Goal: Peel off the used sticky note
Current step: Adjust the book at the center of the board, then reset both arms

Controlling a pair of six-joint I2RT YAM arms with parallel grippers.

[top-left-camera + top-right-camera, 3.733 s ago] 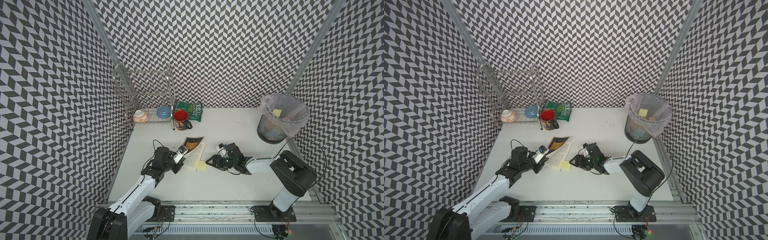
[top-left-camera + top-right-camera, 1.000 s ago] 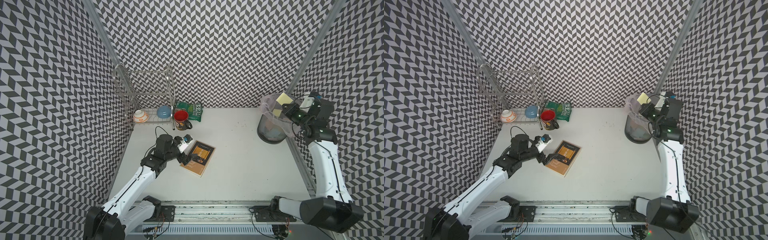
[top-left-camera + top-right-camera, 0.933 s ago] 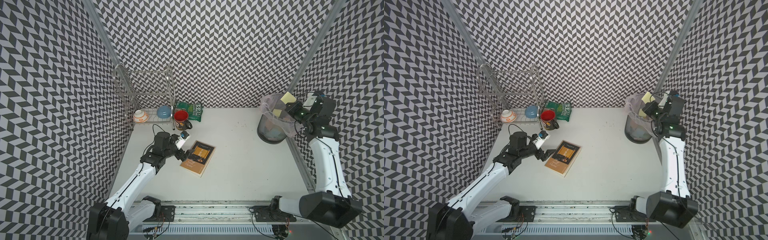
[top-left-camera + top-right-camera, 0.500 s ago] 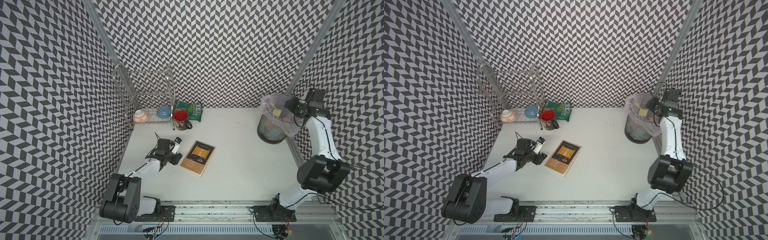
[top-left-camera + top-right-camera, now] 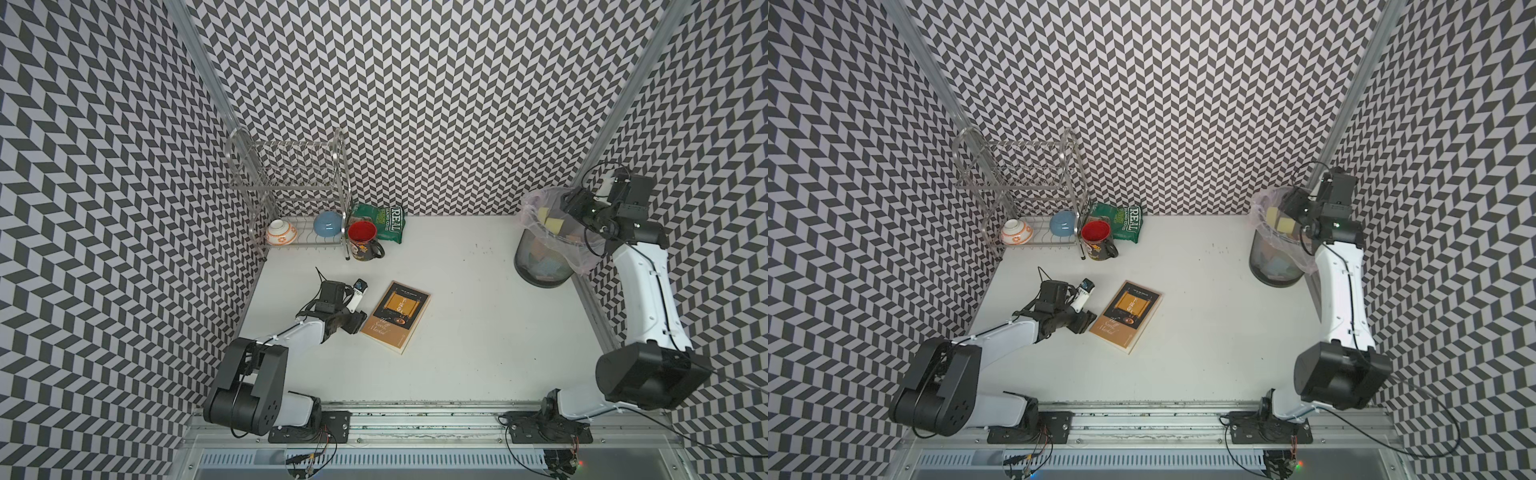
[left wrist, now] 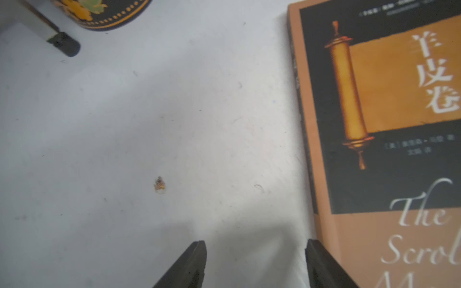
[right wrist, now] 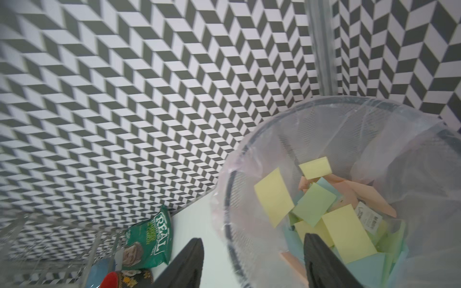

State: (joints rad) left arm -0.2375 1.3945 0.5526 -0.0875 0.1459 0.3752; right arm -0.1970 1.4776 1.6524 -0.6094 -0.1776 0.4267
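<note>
Grey wire-mesh wastebasket with clear liner: under my right pincer.
Orange-and-black paperback book closed, left pincer just beside it; both pincers spread, empty. Yellow square paper sticky note lies below the right one, inside the basket.

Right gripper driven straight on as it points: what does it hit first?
Probably the bin's liner-covered rim, running between the open fingers of the right gripper; then the discarded notes. Depth is unclear.

Left of centre, a wire rack is holding a patterned bowl and a blue bowl; a red mug and chip bag are sitting beside it.
</note>
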